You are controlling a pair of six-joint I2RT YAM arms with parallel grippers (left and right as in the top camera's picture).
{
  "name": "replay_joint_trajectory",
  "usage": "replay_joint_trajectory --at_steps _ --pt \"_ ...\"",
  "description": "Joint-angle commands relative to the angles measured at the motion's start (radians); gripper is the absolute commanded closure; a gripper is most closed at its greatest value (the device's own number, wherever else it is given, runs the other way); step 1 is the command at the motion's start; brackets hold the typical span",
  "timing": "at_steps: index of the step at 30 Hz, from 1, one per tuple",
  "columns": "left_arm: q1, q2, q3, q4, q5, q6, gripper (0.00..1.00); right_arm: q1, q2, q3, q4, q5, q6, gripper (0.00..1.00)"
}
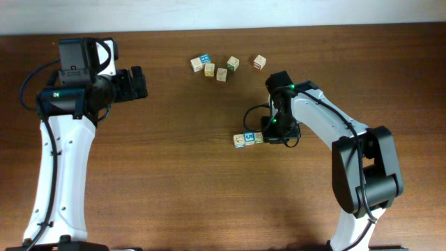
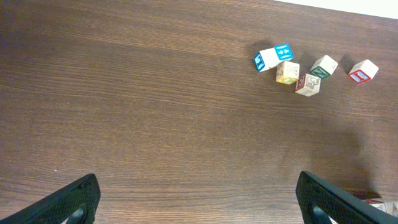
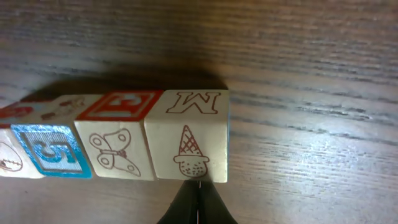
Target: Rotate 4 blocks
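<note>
The left arm lies along the left of the overhead frame. Its hand points right, fingers spread wide, holding nothing over the bench. The right arm reaches in from the lower right and bends down at centre. Its hand is pressed together, holding nothing, its tip right against the cone block. That block is the right end of a row of four blocks touching side by side at centre. Six other cubes lie loose at upper centre.

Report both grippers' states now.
Left gripper: open, empty.
Right gripper: shut, holding nothing, tips by the cone-print block.
</note>
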Motion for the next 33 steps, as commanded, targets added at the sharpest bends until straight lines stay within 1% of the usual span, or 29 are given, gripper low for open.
replay_joint_trajectory --at_steps 1,4,6,7,8,10,12,16,21,24,29,30,33 --pt "-0.003 -0.004 0.013 0.001 -0.007 -0.013 0.01 0.003 0.023 -0.008 -0.002 -0.009 0.004 0.96" --pt "-0.003 -0.004 0.013 0.001 -0.008 -0.013 0.01 0.002 0.015 0.007 -0.043 -0.04 0.004 0.96" --pt "-0.003 -0.004 0.013 0.001 -0.008 -0.013 0.01 0.002 -0.006 0.113 -0.134 -0.043 0.0 0.96" --pt "-0.003 -0.004 0.013 0.001 -0.007 -0.013 0.01 0.002 -0.006 0.148 -0.141 -0.042 0.0 0.96" --pt "-0.003 -0.004 0.013 0.001 -0.007 -0.013 0.01 0.002 -0.006 0.158 -0.106 -0.042 0.0 0.96" --pt "-0.003 -0.004 0.013 0.001 -0.007 -0.013 0.01 0.003 0.015 0.155 0.019 -0.017 0.008 0.96" --pt "-0.003 -0.004 0.013 0.001 -0.008 -0.013 0.01 0.003 0.073 0.155 0.106 -0.002 0.012 0.96" --pt "-0.003 -0.004 0.013 0.001 -0.007 -0.013 0.01 0.003 0.14 0.155 0.092 -0.005 0.012 0.96" --pt "-0.003 -0.004 0.013 0.001 -0.008 -0.013 0.01 0.002 0.14 0.157 0.096 -0.005 0.012 0.96" --pt "-0.003 -0.004 0.013 0.001 -0.008 -0.013 0.01 0.018 0.14 0.202 0.125 -0.054 -0.003 0.95" --pt "-0.003 -0.004 0.013 0.001 -0.007 -0.013 0.01 0.051 0.147 0.2 0.111 -0.009 0.047 0.96" --pt "-0.003 -0.004 0.013 0.001 -0.007 -0.013 0.01 0.055 0.148 0.2 0.107 -0.017 0.045 0.96" --pt "-0.003 -0.004 0.013 0.001 -0.008 -0.013 0.01 0.092 0.148 0.201 0.121 -0.05 -0.027 0.96"
